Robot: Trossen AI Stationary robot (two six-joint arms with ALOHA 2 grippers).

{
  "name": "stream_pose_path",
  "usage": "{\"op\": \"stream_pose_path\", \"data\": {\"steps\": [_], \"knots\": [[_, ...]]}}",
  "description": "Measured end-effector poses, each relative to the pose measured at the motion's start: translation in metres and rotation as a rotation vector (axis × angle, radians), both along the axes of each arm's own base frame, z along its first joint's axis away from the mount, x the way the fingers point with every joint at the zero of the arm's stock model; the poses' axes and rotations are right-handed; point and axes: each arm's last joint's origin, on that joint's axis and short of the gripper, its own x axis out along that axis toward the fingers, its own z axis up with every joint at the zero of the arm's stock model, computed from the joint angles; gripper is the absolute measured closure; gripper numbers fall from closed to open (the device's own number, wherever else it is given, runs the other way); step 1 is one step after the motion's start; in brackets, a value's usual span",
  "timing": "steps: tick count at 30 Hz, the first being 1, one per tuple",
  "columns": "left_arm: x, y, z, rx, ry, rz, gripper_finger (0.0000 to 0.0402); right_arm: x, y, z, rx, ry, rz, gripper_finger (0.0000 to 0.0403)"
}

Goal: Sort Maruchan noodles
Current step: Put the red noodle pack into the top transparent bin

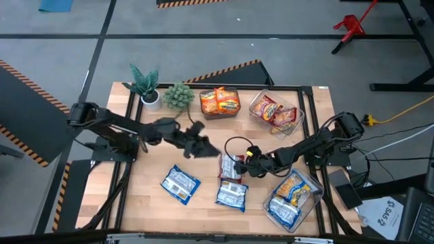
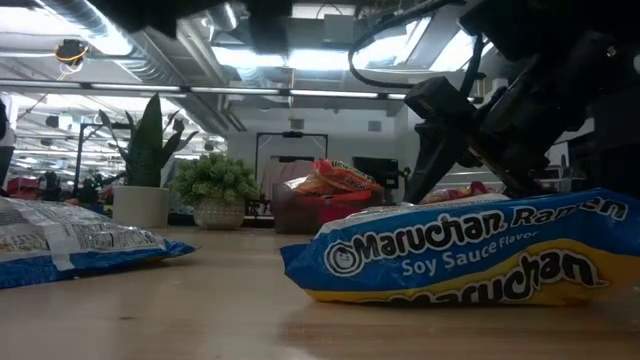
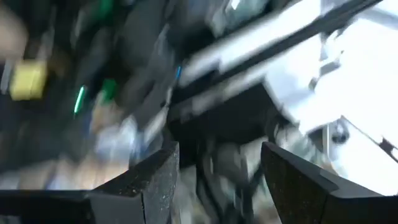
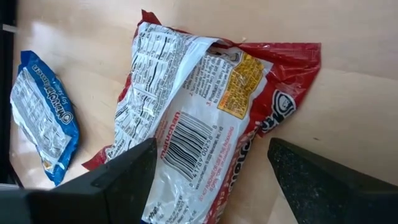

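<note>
A red-brown Maruchan packet (image 4: 205, 112) lies flat on the table, printed back and barcode up, also seen in the high view (image 1: 230, 167). My right gripper (image 4: 211, 180) stands open over it, slanting down, one finger at each side. Two blue packets (image 1: 180, 184) (image 1: 232, 195) lie on the table nearer the front edge; the soy sauce packet (image 2: 470, 250) is seen close up. My left gripper (image 1: 200, 144) hangs open above the table's middle, left of the red-brown packet, with nothing between its fingers (image 3: 155, 180). My right gripper: its fingertips show in the wrist picture, but I cannot tell whether they touch the red-brown packet (image 4: 186, 155). The packet rests flat on the table between the two fingers.
Three bins stand on the table: one with orange packets (image 1: 219, 102) at the back, one with red packets (image 1: 274, 112) at the back right, one with blue packets (image 1: 293, 196) at the front right. Two potted plants (image 1: 146, 85) (image 1: 178, 96) stand at the back left.
</note>
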Motion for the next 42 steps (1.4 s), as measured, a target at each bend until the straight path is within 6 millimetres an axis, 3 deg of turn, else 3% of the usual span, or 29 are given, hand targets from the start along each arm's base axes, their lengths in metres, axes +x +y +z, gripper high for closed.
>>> {"op": "stream_pose_path", "data": {"steps": [5, 9, 15, 20, 26, 34, 42], "knots": [[-0.007, 0.004, 0.021, -0.031, -0.135, 0.280, 0.0180, 0.000, 0.000, 0.000, 0.003, -0.001, 0.005, 0.0088], [-0.008, 0.012, 0.008, -0.049, 0.083, 0.241, 0.0185, 0.000, 0.000, 0.000, -0.011, -0.004, 0.026, 0.0088], [-0.032, 0.015, -0.006, 0.143, 0.548, 0.226, 0.0192, 0.001, 0.000, 0.001, -0.023, -0.011, 0.038, 0.0088], [-0.043, 0.018, -0.016, 0.196, 0.717, 0.313, 0.0191, 0.003, -0.003, 0.001, -0.001, -0.014, 0.038, 0.0088], [-0.030, 0.013, -0.035, 0.204, 0.785, 0.188, 0.0159, 0.005, -0.006, 0.002, 0.017, -0.030, 0.032, 0.0088], [-0.014, 0.014, -0.065, 0.210, 0.883, 0.276, 0.0097, 0.010, -0.007, 0.006, 0.006, -0.093, 0.005, 0.0088], [0.014, 0.005, -0.092, 0.163, 0.813, 0.292, 0.0088, 0.010, 0.000, 0.008, 0.032, -0.113, 0.033, 0.0088]]}}
